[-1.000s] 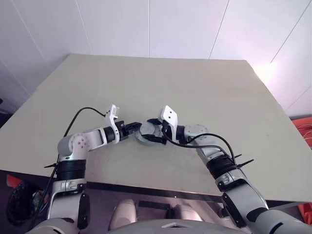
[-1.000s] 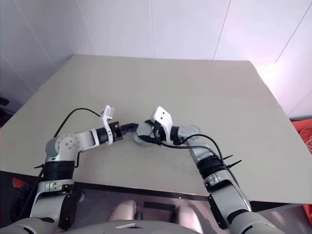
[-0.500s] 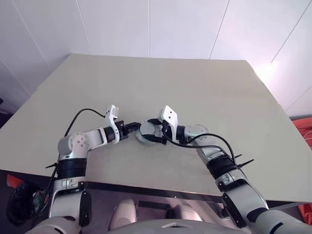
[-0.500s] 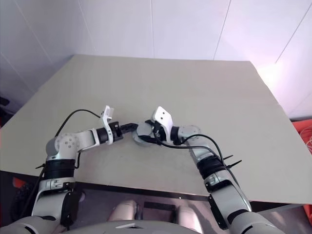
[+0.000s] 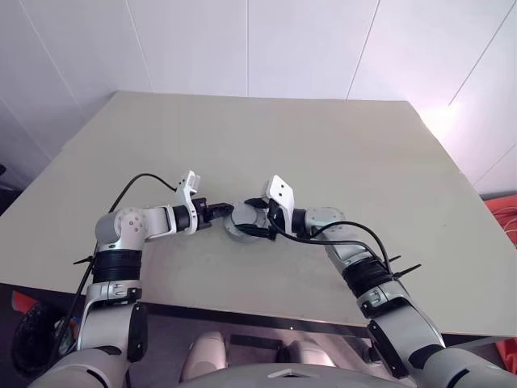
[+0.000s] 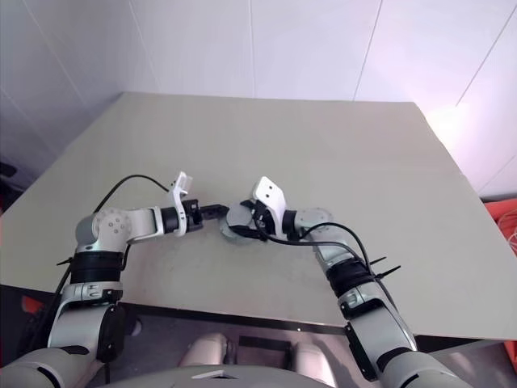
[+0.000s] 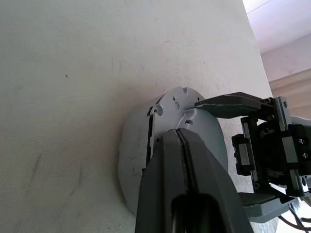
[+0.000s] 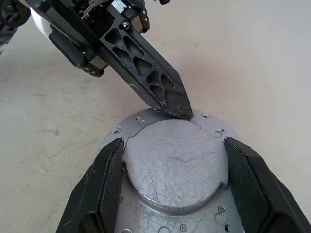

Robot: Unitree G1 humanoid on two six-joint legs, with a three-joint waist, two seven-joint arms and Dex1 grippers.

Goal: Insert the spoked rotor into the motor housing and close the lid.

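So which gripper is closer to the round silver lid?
Right. The right gripper straddles the lid, one finger against each side. The shut left gripper is close too, its tip touching the lid's edge on the table.

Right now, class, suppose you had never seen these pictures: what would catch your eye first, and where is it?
The round silver assembly, lying flat on the beige table near its front edge, draws the eye first. The right claw straddles it, one black finger on each side. The left claw, shut to a point, touches the disc's far edge from the opposite side.
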